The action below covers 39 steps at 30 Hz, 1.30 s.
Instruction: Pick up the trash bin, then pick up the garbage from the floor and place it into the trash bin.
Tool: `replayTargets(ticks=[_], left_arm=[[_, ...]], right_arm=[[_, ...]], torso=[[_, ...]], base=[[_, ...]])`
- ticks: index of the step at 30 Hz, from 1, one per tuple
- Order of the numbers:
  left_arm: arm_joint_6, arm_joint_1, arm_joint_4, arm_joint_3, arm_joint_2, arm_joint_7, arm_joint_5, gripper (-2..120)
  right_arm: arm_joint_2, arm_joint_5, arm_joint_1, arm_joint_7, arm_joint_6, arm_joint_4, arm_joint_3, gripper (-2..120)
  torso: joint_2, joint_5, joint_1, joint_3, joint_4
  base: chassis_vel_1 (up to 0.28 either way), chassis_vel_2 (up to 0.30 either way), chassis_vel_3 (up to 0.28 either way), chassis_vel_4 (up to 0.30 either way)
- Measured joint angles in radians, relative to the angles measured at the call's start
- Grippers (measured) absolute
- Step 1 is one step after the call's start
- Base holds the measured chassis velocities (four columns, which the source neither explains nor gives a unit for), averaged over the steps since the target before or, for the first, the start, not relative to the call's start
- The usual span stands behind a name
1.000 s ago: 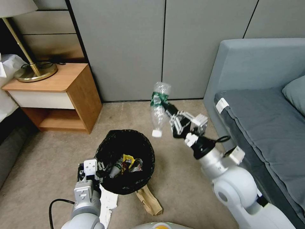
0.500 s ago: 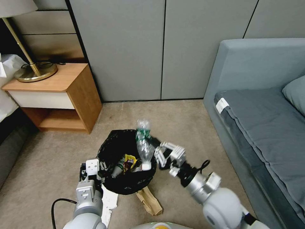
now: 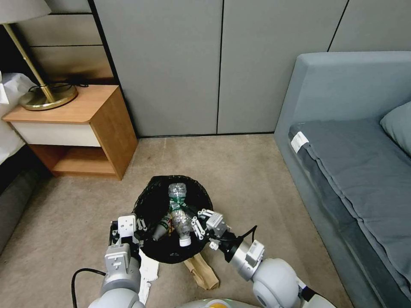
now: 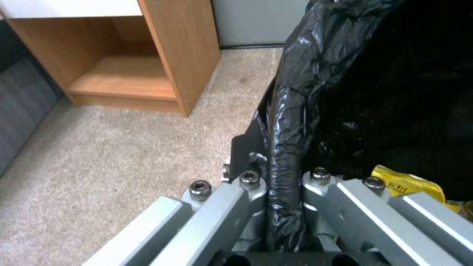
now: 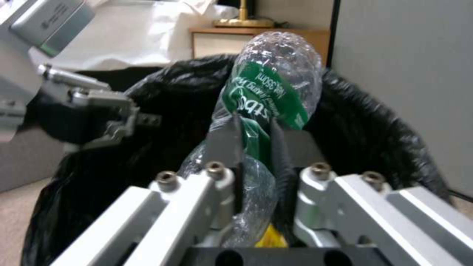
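The trash bin (image 3: 147, 194), lined with a crinkly black bag, hangs just above the carpet in front of me. My left gripper (image 3: 138, 225) is shut on its near-left rim (image 4: 285, 122), the bag pinched between the fingers. A clear plastic bottle with a green label (image 3: 177, 207) is held neck-down over the bin's opening, with my right gripper (image 3: 190, 219) starting to open around its crushed middle (image 5: 271, 85). Inside the bin lie a small white bottle (image 3: 159, 231) and a yellow wrapper (image 4: 404, 183). A brown paper bag (image 3: 202, 270) and crumpled white tissue (image 3: 145, 273) lie on the floor beneath the bin.
A wooden nightstand (image 3: 107, 124) with a brass lamp base (image 3: 47, 96) stands at the far left. A grey sofa (image 3: 342, 141) runs along the right. Grey wall panels (image 3: 214, 64) close the back. Open carpet (image 3: 248, 171) lies between bin and sofa.
My right gripper has carried the bottle down and to the left, from high beside the sofa to over the bin's opening. The left gripper and bin have barely moved.
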Motion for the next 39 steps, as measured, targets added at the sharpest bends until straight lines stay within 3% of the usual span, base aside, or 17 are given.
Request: replayTargets(ticks=[4,5,10,14,17,19,21,22,33,39], left_arm=[[0.0,-0.004,0.002,0.001,0.0,0.0,0.0,0],[0.0,-0.005,0.003,0.002,0.0,0.0,0.0,0],[0.0,-0.006,0.005,0.004,-0.001,0.0,0.001,0],[0.001,-0.006,0.005,0.004,0.001,0.001,0.001,0],[0.001,-0.006,0.005,0.004,0.002,0.001,0.001,0],[0.001,-0.006,0.005,0.004,0.002,0.001,0.0,0],[0.001,-0.006,0.005,0.004,0.002,0.001,0.0,0],[0.002,-0.006,0.005,0.004,0.003,0.001,0.0,0],[0.004,-0.007,0.005,0.001,0.006,0.002,-0.003,0],[0.004,-0.012,0.017,-0.016,0.012,0.002,-0.012,0]], right_arm=[[-0.004,-0.01,-0.002,0.002,-0.003,-0.001,-0.006,30],[-0.007,-0.012,-0.005,0.002,-0.004,0.0,-0.007,39],[-0.013,-0.016,-0.009,0.004,-0.004,0.003,-0.007,52],[-0.031,-0.019,-0.017,0.005,-0.003,0.011,-0.001,73],[-0.035,-0.019,-0.019,0.005,-0.003,0.014,0.002,78],[-0.041,-0.02,-0.022,0.005,-0.002,0.023,0.007,92],[-0.042,-0.02,-0.023,0.005,-0.001,0.024,0.008,92],[-0.049,-0.021,-0.027,0.005,-0.001,0.031,0.012,98],[-0.065,-0.037,-0.038,0.005,0.015,0.062,0.039,100],[-0.019,-0.093,-0.053,0.059,0.062,0.206,0.135,100]], torso=[[0.0,0.0,0.0,0.0,0.0],[0.0,0.0,0.0,0.0,0.0],[0.0,0.0,0.0,0.0,0.0],[0.0,0.0,0.0,0.0,-0.0001],[0.0,0.0,0.0,0.0,0.0],[0.0,0.0001,0.0,0.0,0.0],[0.0,0.0001,0.0,0.0,0.0],[0.0,0.0001,0.0,0.0,0.0],[0.0,0.0001,0.0,0.0,0.0],[0.0,0.0,0.0,0.0,0.0001]], base=[[0.0,0.0,0.0,0.0],[0.0,0.0,0.0,0.0],[0.0,0.0,0.0,0.0],[0.0,0.0,0.0,0.0],[0.0,0.0,0.0,0.0],[0.0,0.0,0.0,0.0],[0.0,0.0,0.0,0.0],[0.0,0.0,0.0,0.0],[0.0,0.0,0.0,0.0],[0.0,0.0,0.0,0.0]])
